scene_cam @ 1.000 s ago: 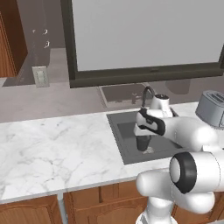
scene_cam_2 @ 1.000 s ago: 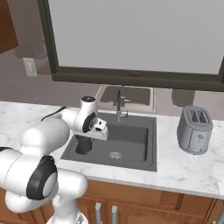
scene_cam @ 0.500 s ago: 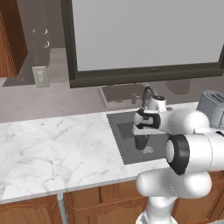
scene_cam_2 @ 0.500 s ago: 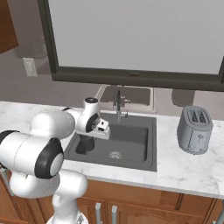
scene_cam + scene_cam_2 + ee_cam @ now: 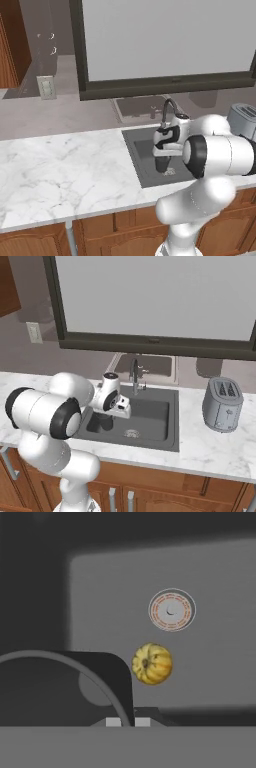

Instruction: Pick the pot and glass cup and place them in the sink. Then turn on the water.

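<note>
The gripper [image 5: 163,159] hangs over the sink [image 5: 138,161], its fingers [image 5: 114,722] pressed together on the rim of the glass cup [image 5: 75,687], which is pinched by its wall and dangles below the hand above the left part of the basin floor. In the right base view the cup [image 5: 105,422] shows as a dark tumbler under the hand, inside the sink's [image 5: 172,426] left half.

On the sink floor lie a small yellow ribbed squash-like thing [image 5: 152,663] just beside the cup and the round drain [image 5: 172,610] a little further on. The faucet [image 5: 134,374] stands at the back edge of the sink, no stream falling from it. A toaster [image 5: 222,404] sits on the counter [image 5: 60,170] to the right of the sink. I cannot find the pot.

The risk, as I judge it: a rim pinch is thin, so the cup could swing or slip, and released from height it may tip over or land on the squash and roll.
</note>
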Robot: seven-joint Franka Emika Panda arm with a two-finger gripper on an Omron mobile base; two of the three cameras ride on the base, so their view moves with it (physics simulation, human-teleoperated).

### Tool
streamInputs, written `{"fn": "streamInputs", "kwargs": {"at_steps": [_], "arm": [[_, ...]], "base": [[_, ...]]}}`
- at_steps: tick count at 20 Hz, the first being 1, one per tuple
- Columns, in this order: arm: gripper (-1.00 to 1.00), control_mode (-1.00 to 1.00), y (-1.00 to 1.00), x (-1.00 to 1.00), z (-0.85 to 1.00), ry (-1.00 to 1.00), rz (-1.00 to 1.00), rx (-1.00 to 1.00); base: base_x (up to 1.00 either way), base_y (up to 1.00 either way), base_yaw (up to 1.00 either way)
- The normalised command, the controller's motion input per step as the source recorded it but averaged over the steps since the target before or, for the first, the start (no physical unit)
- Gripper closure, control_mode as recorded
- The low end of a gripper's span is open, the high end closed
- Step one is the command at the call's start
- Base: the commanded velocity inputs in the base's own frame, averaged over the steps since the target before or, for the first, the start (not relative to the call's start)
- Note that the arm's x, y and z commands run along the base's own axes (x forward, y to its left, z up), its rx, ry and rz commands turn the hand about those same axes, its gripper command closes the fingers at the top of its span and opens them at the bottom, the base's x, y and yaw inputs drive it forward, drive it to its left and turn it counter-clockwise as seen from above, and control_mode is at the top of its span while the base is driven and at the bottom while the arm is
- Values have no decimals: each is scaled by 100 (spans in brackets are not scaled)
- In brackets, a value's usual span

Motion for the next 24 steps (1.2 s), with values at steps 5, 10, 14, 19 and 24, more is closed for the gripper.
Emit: {"fn": "streamInputs", "kwargs": {"at_steps": [5,10,14,19,24], "arm": [[100,-100,0,29,-32,0,0,0],[100,-100,0,22,-32,0,0,0],[100,-100,0,20,-28,0,0,0],[100,-100,0,16,-32,0,0,0],[100,-100,0,18,-32,0,0,0]], "base": [[0,0,0],[0,0,0],[0,0,0],[0,0,0],[0,0,0]]}}
